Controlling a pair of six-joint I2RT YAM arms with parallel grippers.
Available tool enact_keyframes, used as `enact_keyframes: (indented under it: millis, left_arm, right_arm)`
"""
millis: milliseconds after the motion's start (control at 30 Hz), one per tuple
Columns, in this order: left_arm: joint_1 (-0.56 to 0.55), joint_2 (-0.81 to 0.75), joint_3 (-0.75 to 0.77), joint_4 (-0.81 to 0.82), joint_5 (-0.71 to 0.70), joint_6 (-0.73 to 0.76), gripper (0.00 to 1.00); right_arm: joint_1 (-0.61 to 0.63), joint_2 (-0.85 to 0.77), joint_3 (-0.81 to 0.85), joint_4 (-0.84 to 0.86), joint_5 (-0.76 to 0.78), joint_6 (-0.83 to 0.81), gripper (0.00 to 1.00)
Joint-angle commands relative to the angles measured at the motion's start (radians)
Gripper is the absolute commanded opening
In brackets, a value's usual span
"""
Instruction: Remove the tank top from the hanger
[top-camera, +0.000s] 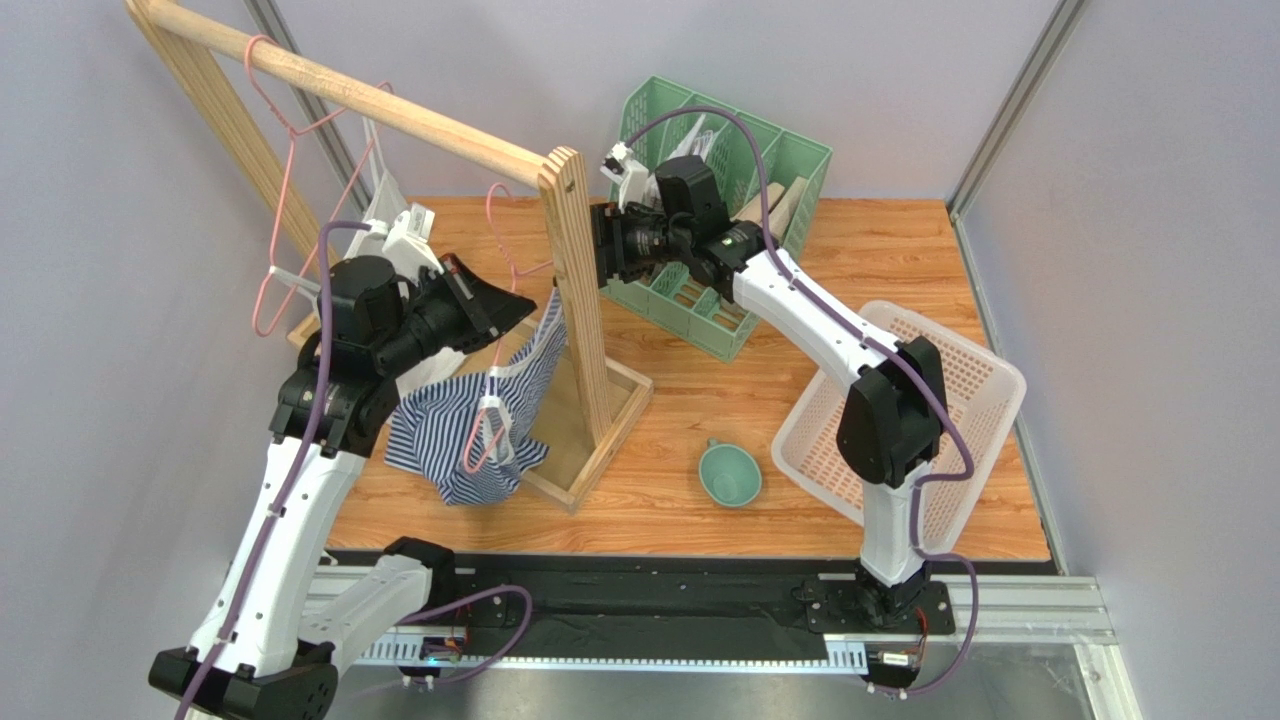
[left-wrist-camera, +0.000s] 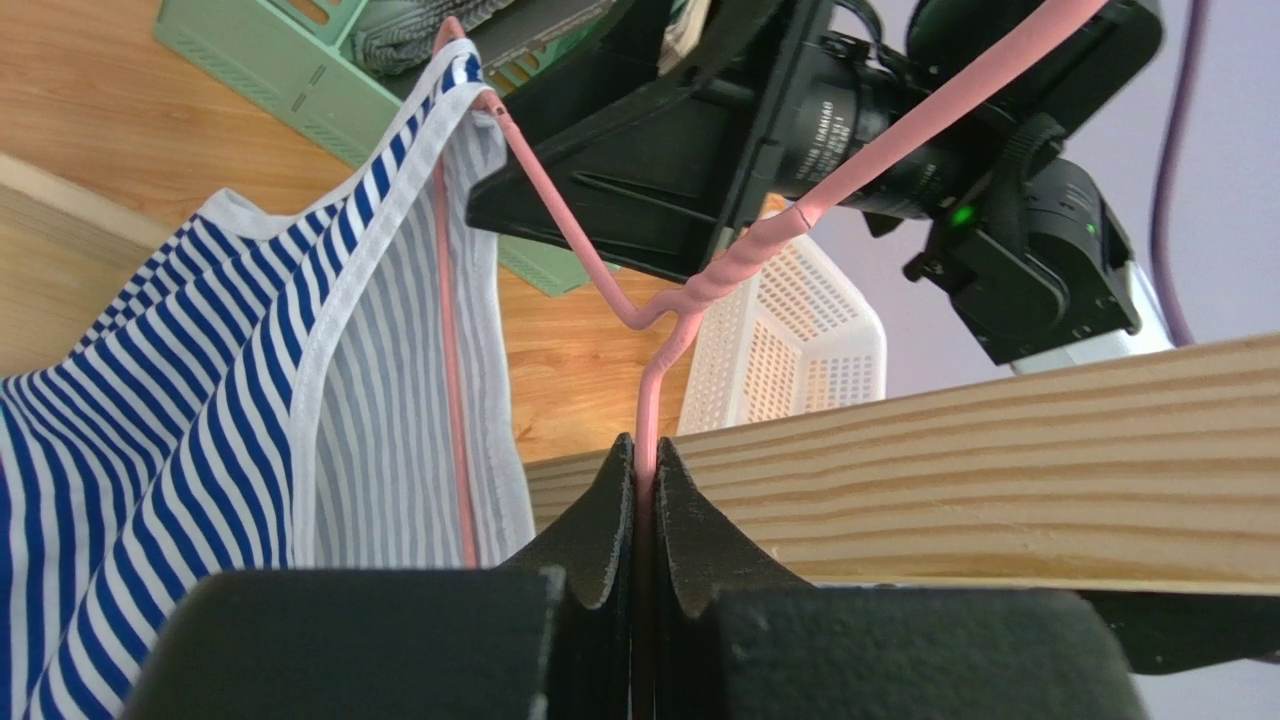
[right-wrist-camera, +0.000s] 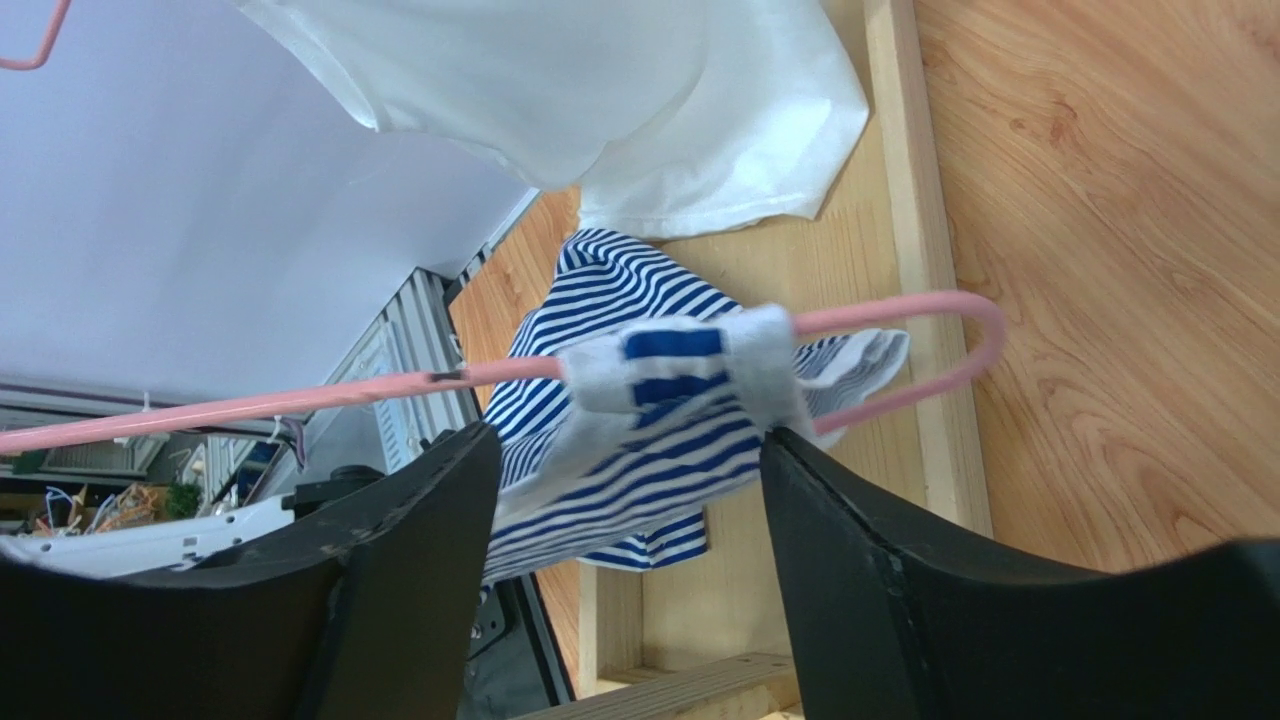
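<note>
**Claws: two, working one hanger**

Left claw (left-wrist-camera: 643, 458) clamps the neck of one pink hanger (left-wrist-camera: 736, 258). Right claw (right-wrist-camera: 628, 443) stands wide, jaws straddling a strap of the blue-striped tank top (right-wrist-camera: 676, 375) looped over that hanger's arm. Behind the right claw, one green crate (top-camera: 804, 173) holds grey fabric. One white basket (top-camera: 962, 360) and one teal bowl (top-camera: 730, 473) sit on the counter (top-camera: 902, 270).

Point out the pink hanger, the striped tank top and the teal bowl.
pink hanger (left-wrist-camera: 648, 405), left wrist view, its neck wire
striped tank top (top-camera: 443, 428), top external view, its bunched body
teal bowl (top-camera: 729, 473), top external view, its inside
</note>
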Motion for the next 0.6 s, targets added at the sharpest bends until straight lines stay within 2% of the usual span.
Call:
enact_keyframes:
  millis: [0,133,200,300,367,433,500,567]
  left_arm:
    - [0.005,-0.044,0.037,0.011,-0.019,0.036,0.00]
    - [0.006,-0.043,0.046,-0.015,-0.025,0.049,0.00]
    - [0.006,-0.044,0.052,-0.021,-0.025,0.057,0.00]
    - [0.006,-0.049,0.055,-0.033,-0.040,0.066,0.00]
    - [0.006,-0.047,0.057,-0.045,-0.043,0.072,0.00]
    - [0.006,-0.046,0.054,-0.042,-0.039,0.072,0.00]
    - [0.008,-0.046,0.049,-0.041,-0.026,0.071,0.00]
    - [0.008,-0.047,0.051,-0.039,-0.025,0.072,0.00]
  right_arm:
    - [0.001,0.031,0.061,0.012,0.025,0.015,0.67]
    - [0.001,0.020,0.033,0.037,0.050,0.028,0.65]
    - [0.001,0.017,0.030,0.052,0.062,0.042,0.58]
    - [0.001,0.021,0.035,0.069,0.053,0.060,0.54]
    - [0.002,0.024,0.041,0.078,0.050,0.069,0.43]
    - [0.001,0.031,0.047,0.083,0.050,0.080,0.41]
    - [0.001,0.044,0.061,0.083,0.048,0.088,0.31]
    - [0.001,0.055,0.067,0.086,0.048,0.101,0.30]
